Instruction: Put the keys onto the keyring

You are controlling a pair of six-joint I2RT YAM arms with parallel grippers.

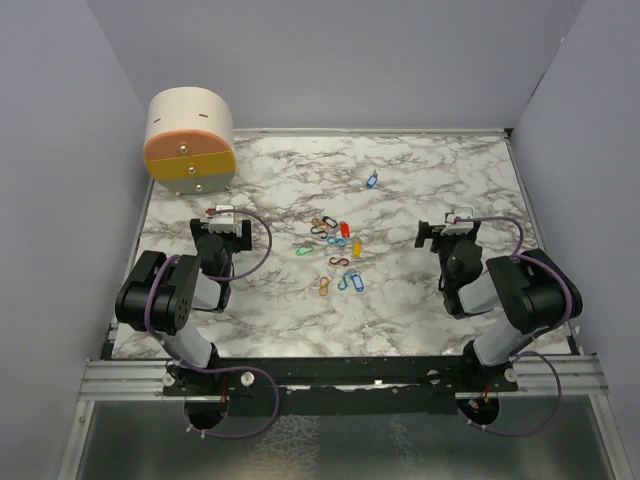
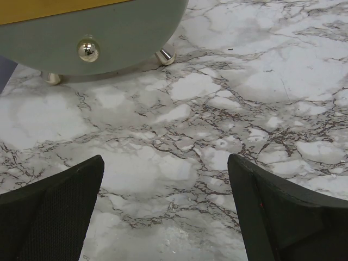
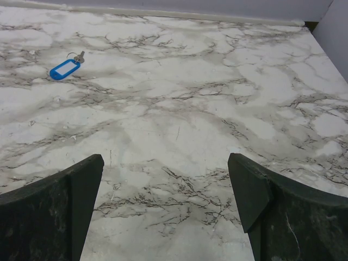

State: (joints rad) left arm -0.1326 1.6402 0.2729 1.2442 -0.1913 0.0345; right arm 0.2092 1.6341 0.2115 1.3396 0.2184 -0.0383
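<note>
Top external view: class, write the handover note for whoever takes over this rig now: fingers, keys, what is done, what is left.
Left gripper: fingers open, empty, facing the drawer box.
Right gripper: fingers open, empty.
Keys: loose cluster lying between the two grippers; one blue-tagged key lies apart, farther back.
Done: nothing visibly threaded.
Left: all of it; the keyring cannot be picked out from here.

The table [image 1: 420, 300] looks like white marble with grey veins, smooth and a bit shiny. The key tags are bright, glossy plastic. The blue tag [image 3: 64, 69] has a small metal ring. The box [image 1: 190, 140] has smooth painted fronts and shiny metal knobs [image 2: 88, 50]. The left gripper [image 2: 166, 157] has dull black fingers [image 2: 49, 217] with a fine grainy skin. The right gripper [image 3: 166, 157] has dull, scuffed ones.
</note>
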